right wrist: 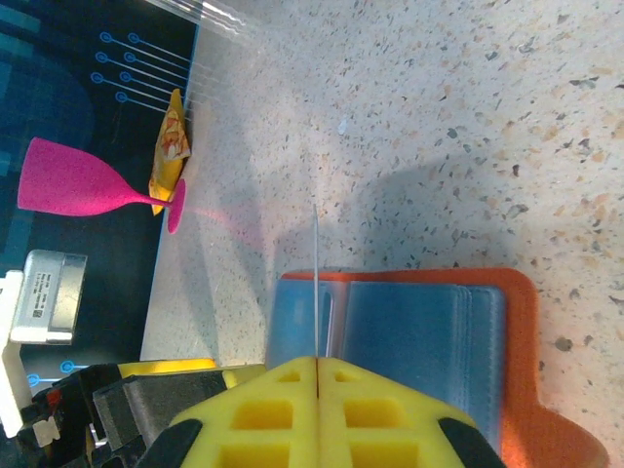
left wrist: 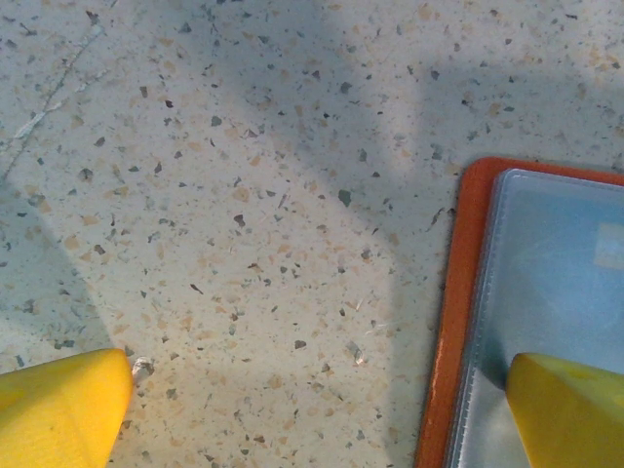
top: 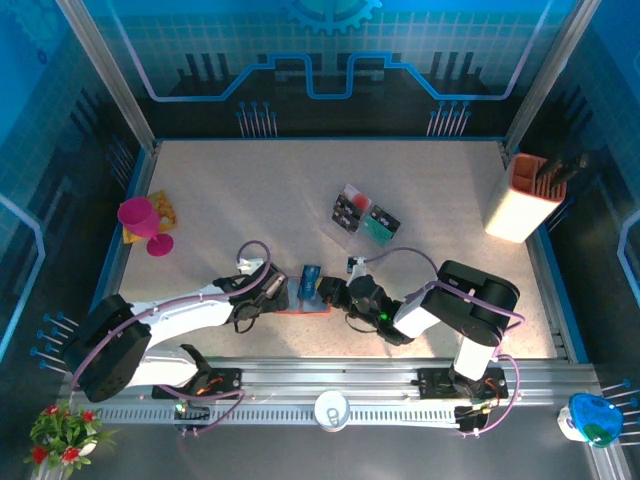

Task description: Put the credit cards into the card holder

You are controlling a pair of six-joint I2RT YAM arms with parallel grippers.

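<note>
Two end effectors meet over the open card holder [top: 303,303], near the desk's [top: 250,190] near edge. The left end effector [top: 270,292] and right end effector [top: 335,292] flank it. Farther off, a clear tray [top: 364,205] holds more credit cards [top: 349,212].

From the left wrist, the left end effector [left wrist: 312,414] is spread wide and holds nothing. One finger [left wrist: 570,409] rests on the card holder's [left wrist: 456,292] clear pocket, probably pinning it flat.

From the right wrist, the right end effector [right wrist: 317,366] is clamped on one credit card [right wrist: 315,283], seen edge-on and aimed at the card holder's [right wrist: 526,370] slots.
</note>
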